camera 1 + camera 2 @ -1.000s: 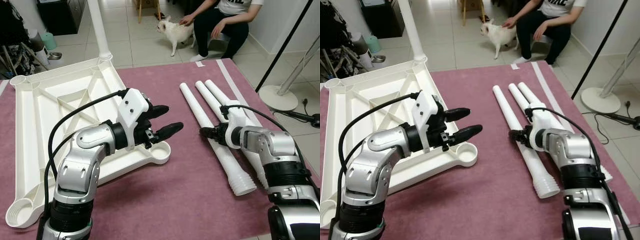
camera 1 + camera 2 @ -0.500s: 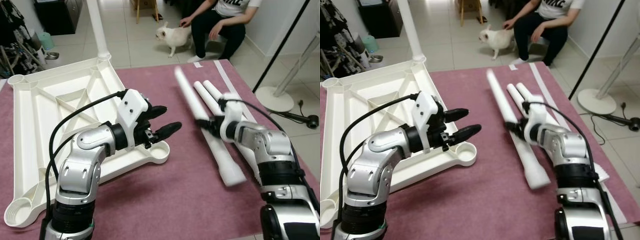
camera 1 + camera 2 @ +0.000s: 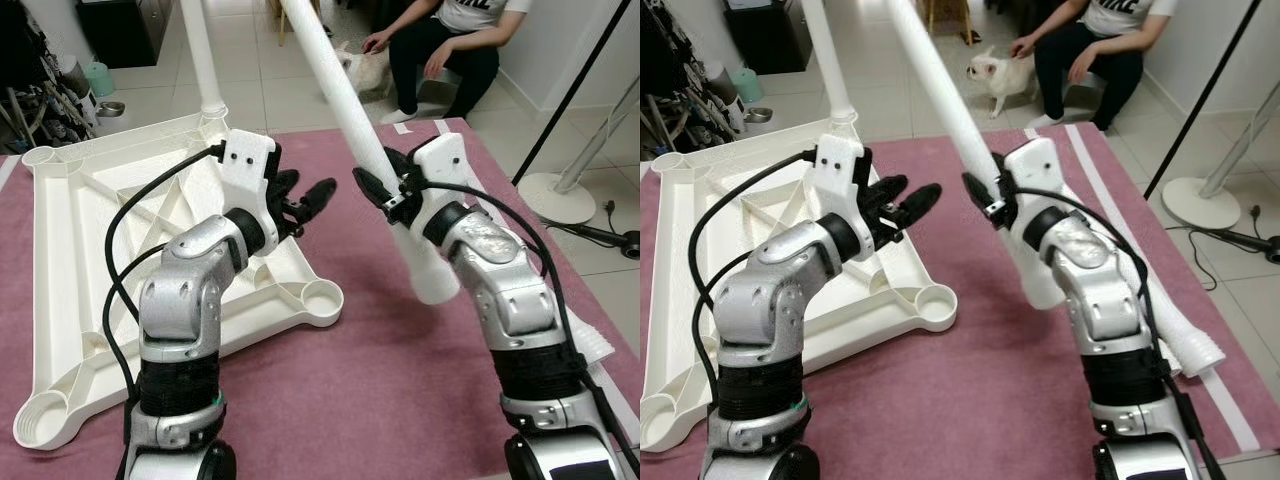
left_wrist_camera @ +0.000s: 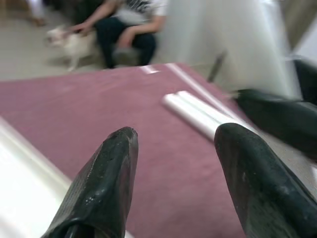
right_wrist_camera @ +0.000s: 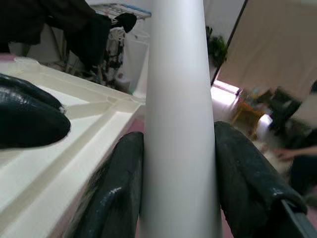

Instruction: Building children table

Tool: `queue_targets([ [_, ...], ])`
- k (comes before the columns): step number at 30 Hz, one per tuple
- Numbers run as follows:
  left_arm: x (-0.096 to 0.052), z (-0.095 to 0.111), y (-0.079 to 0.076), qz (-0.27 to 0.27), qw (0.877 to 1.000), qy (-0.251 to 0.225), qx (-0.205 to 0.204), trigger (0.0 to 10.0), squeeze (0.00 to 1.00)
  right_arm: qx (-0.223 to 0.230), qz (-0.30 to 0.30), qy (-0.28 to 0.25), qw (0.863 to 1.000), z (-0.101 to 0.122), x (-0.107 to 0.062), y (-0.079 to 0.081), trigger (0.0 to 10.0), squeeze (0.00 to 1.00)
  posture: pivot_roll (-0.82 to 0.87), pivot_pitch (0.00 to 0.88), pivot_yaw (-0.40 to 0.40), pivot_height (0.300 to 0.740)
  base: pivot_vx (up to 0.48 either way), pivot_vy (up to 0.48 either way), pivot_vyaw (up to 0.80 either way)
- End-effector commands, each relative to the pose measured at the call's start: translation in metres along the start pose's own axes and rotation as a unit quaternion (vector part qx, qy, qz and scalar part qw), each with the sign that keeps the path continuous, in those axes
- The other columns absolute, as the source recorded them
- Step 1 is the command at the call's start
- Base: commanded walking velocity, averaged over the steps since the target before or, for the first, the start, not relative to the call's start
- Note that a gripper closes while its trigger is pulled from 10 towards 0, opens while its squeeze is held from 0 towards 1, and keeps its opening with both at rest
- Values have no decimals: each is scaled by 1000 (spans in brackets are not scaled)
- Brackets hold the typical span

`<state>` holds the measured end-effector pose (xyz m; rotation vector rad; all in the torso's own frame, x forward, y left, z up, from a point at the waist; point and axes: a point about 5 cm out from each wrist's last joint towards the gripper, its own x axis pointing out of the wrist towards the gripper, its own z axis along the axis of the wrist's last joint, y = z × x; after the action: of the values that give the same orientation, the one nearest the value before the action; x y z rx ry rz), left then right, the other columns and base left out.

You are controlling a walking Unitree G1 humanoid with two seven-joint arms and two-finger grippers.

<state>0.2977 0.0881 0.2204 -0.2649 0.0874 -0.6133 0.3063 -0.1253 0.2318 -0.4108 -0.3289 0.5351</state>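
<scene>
Right pincer: clenched on a white table leg; in the right wrist view we see both black fingers pressed to its sides.
Leg, position: lifted clear of the maroon mat, gripped below its middle. The thicker lower end hangs just below and to the outer side of the right pincer; the long upper part rises up and away, across toward the left arm.
Leg, long axis: steeply tilted, not yet upright.
Left pincer: released, fingers spread, holding nothing; it hovers above the near edge of the upturned tabletop.
Key relation: the free corner socket lies below and inward of the right pincer, almost under the left pincer. We judge the right arm must swing the leg's lower end inward and down, and stand the axis vertical over that socket.
Nearer arm: the left pincer is nearer the socket, but the right one carries the leg.
Fitted leg: already standing in the far corner, beyond the left pincer.
Spare legs: on the mat, outward of the right arm.
Bystanders: a seated person and a small dog, well beyond both pincers.
</scene>
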Motion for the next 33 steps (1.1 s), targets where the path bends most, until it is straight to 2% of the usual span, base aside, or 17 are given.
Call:
queue_targets([
  [1, 14, 28, -18, -36, 997, -57, -48, 10000, 0, -40, 16, -21, 999, 0, 1, 13, 10000, 0, -6, 0, 83, 740, 0, 0, 0],
  [7, 15, 37, -30, -79, 987, -85, -112, 10000, 0, -76, 9, -37, 996, -8, 2, 25, 10000, 0, -1, 0, 82, 740, 0, 0, 0],
  [12, 14, 35, -31, -64, 992, -84, -68, 10000, 0, -86, -9, -39, 995, -13, 0, 27, 10000, 0, 3, 0, 81, 740, 0, 0, 0],
  [13, 8, 25, -27, -47, 985, -42, 158, 10000, 0, -88, -38, -44, 994, -14, -2, 19, 10000, 0, 6, 0, 80, 740, 0, 0, 0],
  [14, 8, 25, -27, -47, 985, -42, 158, 10000, 0, -88, -38, -44, 994, -14, -2, 19, 10000, 0, 6, 0, 80, 740, 0, 0, 0],
  [15, 1, 10, -23, -75, 959, 9, 274, 10000, 0, -89, -52, -45, 994, -13, -3, 14, 10000, 0, 8, 0, 81, 740, 0, 0, 0],
  [16, 1, 10, -23, -75, 959, 9, 274, 10000, 0, -89, -52, -45, 994, -13, -3, 14, 10000, 0, 8, 0, 81, 740, 0, 0, 0],
  [17, -7, -6, -17, -109, 928, 61, 350, 10000, 0, -91, -62, -47, 993, -13, -4, 10, 10000, 0, 9, 0, 82, 740, 0, 0, 0],
  [18, -7, -6, -17, -109, 928, 61, 350, 10000, 0, -91, -62, -47, 993, -13, -4, 10, 10000, 0, 9, 0, 82, 740, 0, 0, 0],
  [19, -20, -21, -9, -151, 907, 115, 376, 10000, 0, -96, -71, -48, 992, -13, -5, 5, 10000, 0, 12, 0, 85, 740, 0, 0, 0],
  [20, -32, -31, -2, -186, 903, 154, 357, 10000, 0, -101, -77, -51, 991, -12, -6, 1, 10000, 0, 11, 0, 88, 740, 0, 0, 0],
  [22, -41, -36, 1, -209, 905, 172, 329, 10000, 0, -105, -81, -54, 990, -11, -5, -1, 10000, 0, 5, 0, 96, 740, 0, 0, 0],
  [23, -41, -36, 1, -209, 905, 172, 329, 10000, 0, -105, -81, -54, 990, -11, -5, -1, 10000, 0, 5, 0, 96, 740, 0, 0, 0],
  [24, -43, -37, 5, -208, 915, 177, 296, 10000, 0, -109, -84, -59, 989, -10, -5, -3, 10000, 0, 5, 0, 98, 740, 0, 0, 0],
  [26, -43, -37, 5, -208, 915, 177, 296, 10000, 0, -109, -84, -59, 989, -10, -5, -3, 10000, 0, 5, 0, 98, 740, 0, 0, 0],
  [29, -29, -27, 16, -124, 958, 136, 222, 10000, 0, -117, -89, -70, 987, -6, -5, -4, 10000, 0, 3, 0, 100, 740, 0, 0, 0],
  [33, -20, -17, 18, -86, 979, 103, 153, 10000, 0, -129, -82, -77, 985, -6, -5, 2, 10000, 0, -3, 0, 104, 740, 0, 0, 0],
])
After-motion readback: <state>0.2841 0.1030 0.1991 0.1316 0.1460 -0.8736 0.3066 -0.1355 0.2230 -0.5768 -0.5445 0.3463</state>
